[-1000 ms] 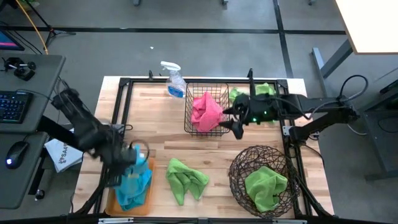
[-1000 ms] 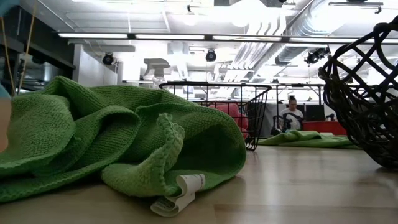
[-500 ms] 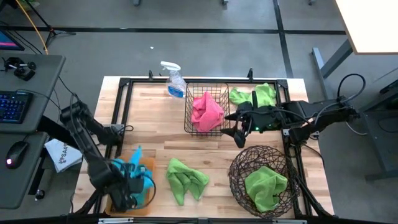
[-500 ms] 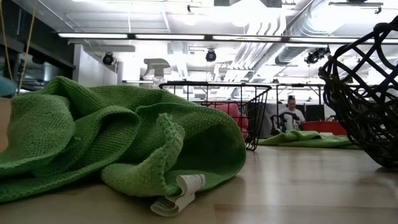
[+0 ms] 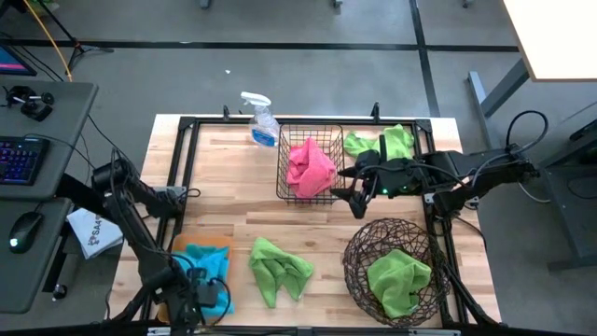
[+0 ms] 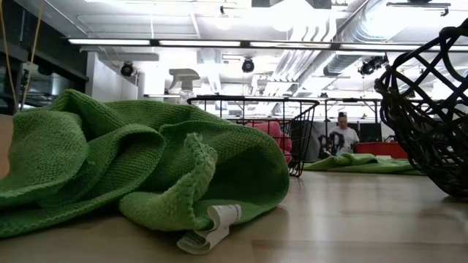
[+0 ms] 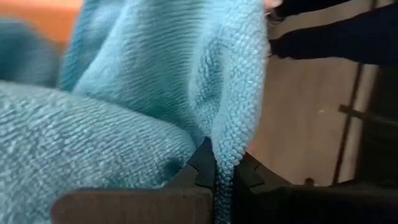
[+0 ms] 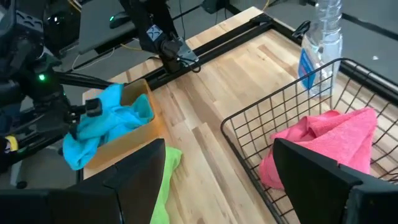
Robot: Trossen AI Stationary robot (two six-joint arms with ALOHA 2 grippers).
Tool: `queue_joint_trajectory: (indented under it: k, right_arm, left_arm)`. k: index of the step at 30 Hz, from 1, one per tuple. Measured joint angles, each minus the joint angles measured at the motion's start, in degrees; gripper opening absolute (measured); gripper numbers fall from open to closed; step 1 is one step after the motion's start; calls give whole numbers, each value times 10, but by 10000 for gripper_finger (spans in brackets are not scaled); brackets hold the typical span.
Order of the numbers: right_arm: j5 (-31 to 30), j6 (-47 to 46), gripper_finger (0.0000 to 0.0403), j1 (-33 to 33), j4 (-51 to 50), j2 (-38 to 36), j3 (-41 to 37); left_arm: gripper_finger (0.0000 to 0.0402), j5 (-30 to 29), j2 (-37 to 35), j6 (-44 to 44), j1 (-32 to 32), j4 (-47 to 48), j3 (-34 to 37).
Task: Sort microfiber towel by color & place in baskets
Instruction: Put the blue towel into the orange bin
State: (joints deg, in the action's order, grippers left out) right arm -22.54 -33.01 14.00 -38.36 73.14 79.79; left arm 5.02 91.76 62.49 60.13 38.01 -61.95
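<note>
The blue towel (image 5: 203, 265) lies heaped on the orange tray (image 5: 220, 245) at the near left corner of the worktop (image 5: 229, 201), and my left jaws (image 5: 207, 299) are pressed together on a fold of it; my left wrist view shows the cloth (image 7: 155, 87) pinched right between them. My right jaws (image 5: 353, 198) hang spread and empty just beside the black wire basket (image 5: 309, 135), between it and the round twig basket (image 5: 396, 238).

What worries me: my left jaws sit at the near edge of the tray, close to the worktop's edge. If I pull away without letting go, I judge the towel would drag off the tray, perhaps over the edge. If I let go with the cloth bunched toward that edge, part may slide out. The tray has raised side walls, so it can hold some back.

For my right side, the loose green towel (image 5: 378, 144) at the far right lies behind the wire basket's corner; reaching for it, I could knock the wire wall or catch the pink towel (image 5: 311, 165).

Counting: three receptacles, one each of tray, wire basket and twig basket. Five towels: one blue on the tray, one pink in the wire basket, three green, of which one (image 5: 399, 276) is in the twig basket, one at the far right, and one (image 5: 278, 269) near the front middle. One spray bottle (image 5: 260, 119) stands at the far edge.
</note>
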Motion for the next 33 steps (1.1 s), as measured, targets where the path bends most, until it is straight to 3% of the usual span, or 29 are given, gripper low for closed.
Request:
queue_joint_trajectory:
  k: [11,17,23,28,33]
  right_arm:
    - [-42,0,293,-1,0,0,0]
    - [-44,-14,293,-1,0,0,0]
    - [-50,-17,293,-1,0,0,0]
    - [-78,-17,293,-1,0,0,0]
    - [-86,-17,293,-1,0,0,0]
  left_arm:
    - [0,-5,-105,-30,-5,278,12]
    - [0,77,-139,-16,-5,149,124]
    - [0,41,-138,-15,-36,-22,181]
    - [0,-32,-135,-79,-62,-27,180]
    - [0,-21,-101,-123,-70,40,181]
